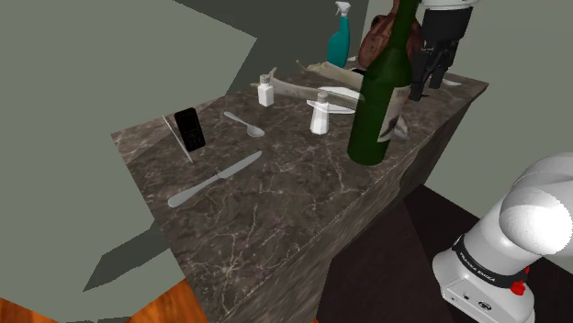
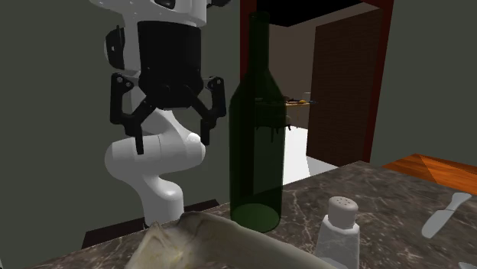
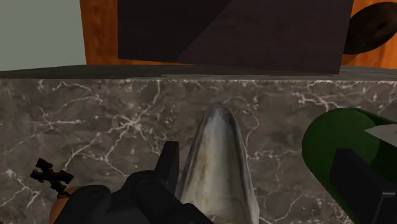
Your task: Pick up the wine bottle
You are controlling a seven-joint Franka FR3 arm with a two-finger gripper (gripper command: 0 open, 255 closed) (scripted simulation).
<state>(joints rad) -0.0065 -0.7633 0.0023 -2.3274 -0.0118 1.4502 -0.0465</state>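
Dark veined marble tops the bench (image 1: 275,220), which stands among grey-green walls with a strip of orange wood floor (image 1: 174,307) at its near corner. We see the green wine bottle (image 1: 378,101) standing upright on the bench, close to the edge that faces the white stand (image 1: 491,266). It carries a pale label low on its side.

The black pincer (image 2: 172,140) hangs in the air beside the bottle, at about the height of the bottle's shoulder and to the second exterior view's left of it. Its fingers (image 2: 205,126) are spread well apart and nothing is clasped between them. From the wrist view we find the bottle just outside one finger, not between the two. A pale elongated object (image 3: 216,165) lies on the marble under the gap; we cannot tell what it is.

Further along the bench we make out a white shaker (image 1: 320,112) near the bottle and a second shaker (image 1: 266,91) beyond it. A spoon (image 1: 246,125), a knife (image 1: 214,180) and a black phone (image 1: 190,128) propped upright lie well apart from the bottle. At the far end stand a teal spray bottle (image 1: 341,35) and a brown object (image 1: 381,41) that we cannot identify.
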